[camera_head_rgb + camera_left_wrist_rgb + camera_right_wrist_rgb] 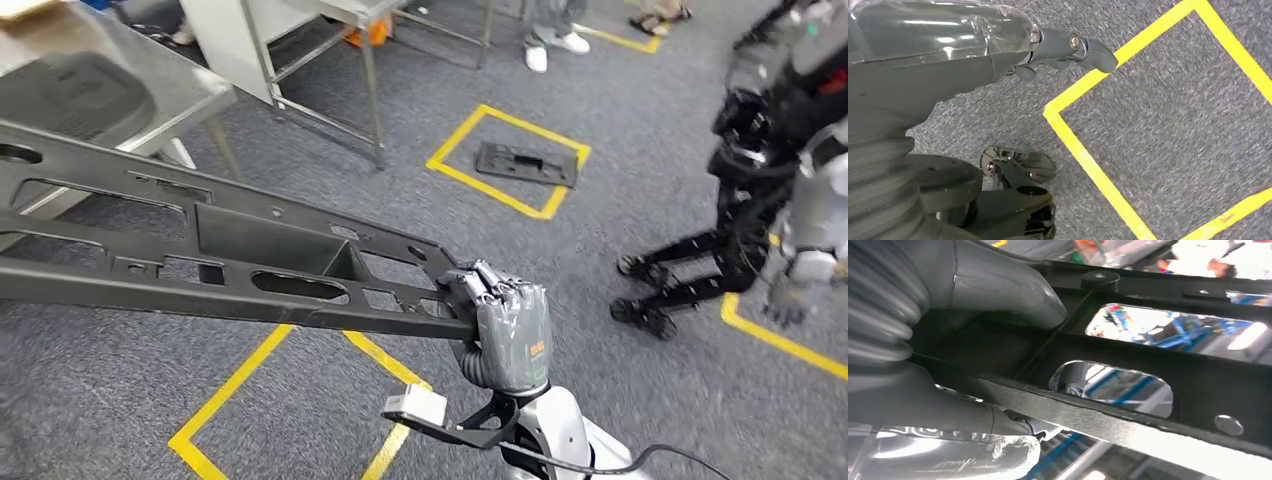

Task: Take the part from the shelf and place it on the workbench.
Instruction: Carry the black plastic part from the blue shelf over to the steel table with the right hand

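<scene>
the metal workbench (110,95) sits at far left, and the long black part (230,265) juts out toward it, above the floor. the right hand (505,330) grasps just one end, so the far end could sag, twist loose or clip the bench edge. the left hand (1068,47) hangs over the carpet, fingers loosely apart, holding nothing.

Part (200,250) far end cut off at head view's left edge.

Yellow floor tape (505,160) is laid in a square on grey carpet (640,130); a flat black panel (527,164) is seen inside it, a person's white shoes (555,48) beyond it, another robot (770,170) right of it
</scene>
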Controlling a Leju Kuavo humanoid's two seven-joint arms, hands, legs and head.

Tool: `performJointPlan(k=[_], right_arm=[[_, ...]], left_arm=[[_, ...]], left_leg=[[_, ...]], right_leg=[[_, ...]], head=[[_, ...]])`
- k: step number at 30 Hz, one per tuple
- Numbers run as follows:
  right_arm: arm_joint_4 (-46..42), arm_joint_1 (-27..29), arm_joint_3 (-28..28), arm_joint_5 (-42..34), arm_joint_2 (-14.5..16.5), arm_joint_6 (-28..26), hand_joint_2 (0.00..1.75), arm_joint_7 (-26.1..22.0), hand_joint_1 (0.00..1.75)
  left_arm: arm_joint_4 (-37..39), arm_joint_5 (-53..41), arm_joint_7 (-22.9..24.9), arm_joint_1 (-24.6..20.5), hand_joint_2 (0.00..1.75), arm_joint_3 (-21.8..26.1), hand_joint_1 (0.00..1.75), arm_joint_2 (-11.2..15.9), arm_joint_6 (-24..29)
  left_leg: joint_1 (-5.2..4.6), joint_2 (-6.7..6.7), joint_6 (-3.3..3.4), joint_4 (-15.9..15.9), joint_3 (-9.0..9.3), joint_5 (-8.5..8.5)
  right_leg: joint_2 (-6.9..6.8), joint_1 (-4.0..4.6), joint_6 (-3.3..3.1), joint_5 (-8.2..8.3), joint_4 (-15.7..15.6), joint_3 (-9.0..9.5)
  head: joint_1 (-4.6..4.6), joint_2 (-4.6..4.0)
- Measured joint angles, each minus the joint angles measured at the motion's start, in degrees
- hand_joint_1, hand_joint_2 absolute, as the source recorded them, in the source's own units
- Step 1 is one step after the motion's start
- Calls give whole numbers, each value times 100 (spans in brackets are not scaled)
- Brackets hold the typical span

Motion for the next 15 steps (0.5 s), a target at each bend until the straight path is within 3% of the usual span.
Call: performJointPlan(k=[2, 3, 4, 5, 8, 10, 12, 13, 15], right_arm=[[0, 20, -4, -9, 1, 0, 175, -15, 175], [0, 32, -4, -15, 1, 0, 175, -19, 175], [0, 41, -5, -22, 1, 0, 175, -20, 175], [0, 44, -7, -27, -1, 0, 175, -20, 175], [-1, 42, -11, -42, -5, 0, 175, -21, 175], [-3, 37, -11, -50, -5, 0, 175, -24, 175], [-4, 27, -14, -60, -8, 0, 175, -23, 175], [-4, 24, -16, -61, -8, 0, 175, -22, 175], [-4, 25, -20, -62, -6, 0, 175, -22, 175]], left_arm=[[1, -1, -2, -9, 175, 0, 0, 0, 1], [1, -1, -2, -9, 175, 0, 0, 0, 1], [1, 0, -3, -7, 175, 0, 0, 0, 1], [0, 0, -3, -6, 175, 0, 0, 0, 0], [1, -2, -5, -13, 175, 0, 0, -2, -19], [3, -2, -7, -17, 175, 0, 0, -2, -43], [3, -2, -7, -14, 175, 0, 0, -1, -62], [3, -2, -8, -13, 175, 0, 0, 1, -72], [3, 0, -9, -19, 175, 0, 0, 5, -100]], left_leg=[[-3, -113, 48, -16, 26, -1], [-13, -178, 59, -14, 30, -5], [-23, -249, 67, -11, 38, -10], [-30, -323, 71, -6, 50, -16], [-35, -535, 57, 23, 72, -45], [-21, -638, 14, 41, 37, -52], [-8, -708, -48, 39, 15, -51], [-18, -656, -82, 72, 8, -82], [-33, -413, -148, 419, -135, -300]], right_leg=[[284, -1, -2, -336, 768, -380], [357, 3, -13, -402, 1061, -559], [396, 7, -28, -355, 1170, -657], [422, 13, -53, -190, 1039, -646], [676, 30, -132, 437, -16, -284], [798, 46, -143, 521, -339, -176], [706, 50, -164, 520, -401, -156], [648, 40, -186, 529, -438, -132], [508, 10, -232, 543, -508, -79]], head=[[34, 0], [48, 0], [54, 0], [57, 0], [62, 0], [56, 0], [61, 0], [53, 0], [14, 0]])
